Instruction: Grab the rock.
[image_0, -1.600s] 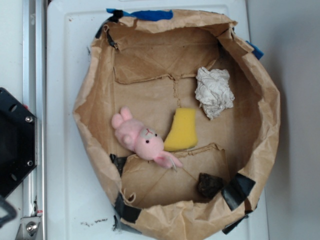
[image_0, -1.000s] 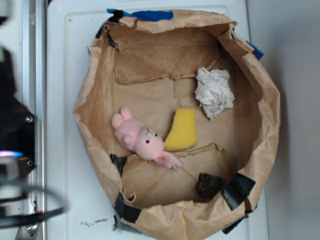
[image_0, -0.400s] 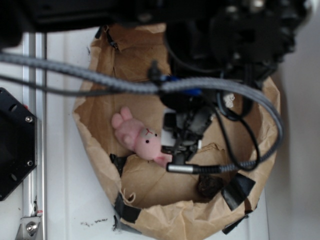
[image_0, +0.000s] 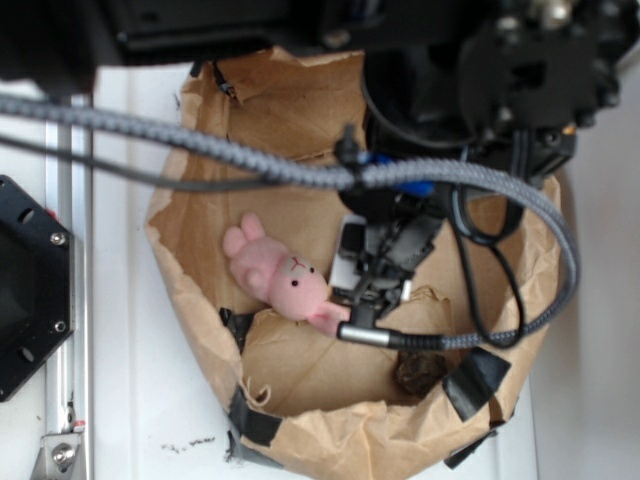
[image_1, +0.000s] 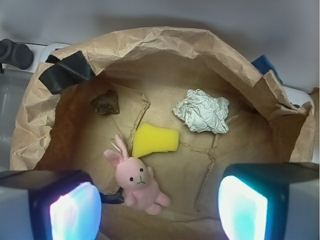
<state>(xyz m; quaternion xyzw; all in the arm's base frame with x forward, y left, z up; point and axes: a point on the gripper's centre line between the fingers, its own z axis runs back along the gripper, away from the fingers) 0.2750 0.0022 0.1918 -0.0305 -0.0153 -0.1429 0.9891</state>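
Beside black tape, rock (image_1: 105, 102), small dark-brown angular lump, rough, untouched

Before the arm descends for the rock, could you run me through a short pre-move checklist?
1. Rock in view, lying free near the bag wall below the black tape: ok.
2. Gripper open and empty, fingers wide apart: ok.
3. Gripper lined up over the rock: not ok; the wrist view centres near the yellow sponge.
4. Pink bunny and crumpled ball apart from the rock: ok.
5. Room for a finger between the rock and the paper bag wall: cannot tell.
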